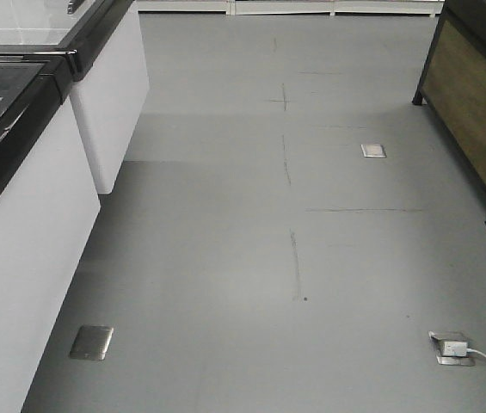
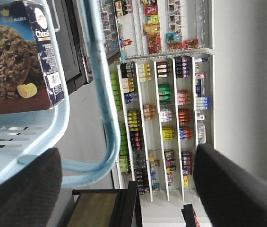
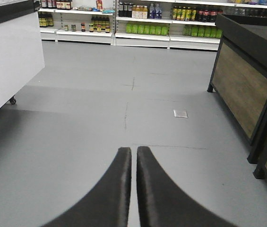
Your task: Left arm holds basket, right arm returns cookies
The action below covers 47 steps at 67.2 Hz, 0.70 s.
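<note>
Pincers differ at this moment. My left pincer point(image 2: 126, 158) is spread wide: one dark finger point(image 2: 24, 189) shows at the lower left corner of the left wrist view and the other at the lower right, far from each other. Between them passes the pale blue band handle point(image 2: 100, 94) of the basket point(image 2: 10, 142), much closer to the first finger. Whether the band touches that finger I cannot tell, because the finger hides the place. The basket fills the left side of this view, light blue, with oblong slots in its wall.

The cookies point(image 2: 15, 61) are inside it — a dark navy box with a picture of a chocolate cookie, white letters "Choco" near its edge and a white barcode panel on the narrow side. The box stays within the rim, and one corner lies against the rim. Behind the basket are white store shelves point(image 2: 161, 118) full of coloured bottles and packs.

My right pincer point(image 3: 133, 150) is pressed together, with only a thin slit between its two dark fingers, and nothing is pinched in it. It hangs over the grey floor point(image 3: 100, 94). To its right is a display stand point(image 3: 242, 85) with wooden panels and a black frame, and to its left a white cabinet point(image 3: 10, 61) on a small wheel.

The front view shows grey floor, white cabinets with black tops at the left, and metal floor plates point(image 1: 92, 342) — the one at the lower right carries a white plug point(image 1: 456, 347) with a cable.
</note>
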Available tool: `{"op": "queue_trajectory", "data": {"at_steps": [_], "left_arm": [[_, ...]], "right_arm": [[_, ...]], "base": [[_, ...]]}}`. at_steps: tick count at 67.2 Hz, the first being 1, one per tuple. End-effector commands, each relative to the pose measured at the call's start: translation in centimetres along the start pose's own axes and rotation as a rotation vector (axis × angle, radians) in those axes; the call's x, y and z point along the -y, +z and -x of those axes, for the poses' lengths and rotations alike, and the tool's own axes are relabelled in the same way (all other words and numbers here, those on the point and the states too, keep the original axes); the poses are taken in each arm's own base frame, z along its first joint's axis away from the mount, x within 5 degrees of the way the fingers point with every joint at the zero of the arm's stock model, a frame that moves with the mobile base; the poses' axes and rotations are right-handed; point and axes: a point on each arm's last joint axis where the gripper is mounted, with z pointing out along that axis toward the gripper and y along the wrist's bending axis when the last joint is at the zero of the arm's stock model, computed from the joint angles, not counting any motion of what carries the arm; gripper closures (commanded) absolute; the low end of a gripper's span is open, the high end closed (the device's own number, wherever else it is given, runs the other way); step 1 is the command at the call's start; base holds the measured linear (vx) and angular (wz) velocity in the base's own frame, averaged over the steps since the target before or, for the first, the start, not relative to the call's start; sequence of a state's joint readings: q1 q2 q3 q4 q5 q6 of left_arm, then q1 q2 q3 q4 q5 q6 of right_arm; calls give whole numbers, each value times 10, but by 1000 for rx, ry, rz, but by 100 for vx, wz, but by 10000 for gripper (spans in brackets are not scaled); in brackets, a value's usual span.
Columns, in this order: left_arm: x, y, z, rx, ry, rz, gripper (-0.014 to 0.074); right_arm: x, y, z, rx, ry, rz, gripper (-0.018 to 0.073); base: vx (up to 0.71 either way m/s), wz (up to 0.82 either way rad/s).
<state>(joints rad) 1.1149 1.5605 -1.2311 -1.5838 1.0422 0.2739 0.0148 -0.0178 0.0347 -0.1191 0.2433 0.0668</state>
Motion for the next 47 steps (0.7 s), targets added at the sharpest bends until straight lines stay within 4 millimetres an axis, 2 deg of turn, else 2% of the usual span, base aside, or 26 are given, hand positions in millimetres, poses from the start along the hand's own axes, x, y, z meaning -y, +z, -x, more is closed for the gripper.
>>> {"op": "queue_trajectory", "data": {"at_steps": [1,17,31,47], "left_arm": [[24,2,1,1,26,-123,18],[40,20,22,-19,88,-132,19],[46,41,32,-55,95,-126,19],[38,66,37,-99,27,-117,19]], "right_arm": [[0,0,3,67,-11,0,556],[0,0,3,67,-11,0,556],[0,0,3,67,-11,0,556],[0,0,3,67,-11,0,556]], "base": [[0,0],[0,0],[0,0],[0,0]]}}
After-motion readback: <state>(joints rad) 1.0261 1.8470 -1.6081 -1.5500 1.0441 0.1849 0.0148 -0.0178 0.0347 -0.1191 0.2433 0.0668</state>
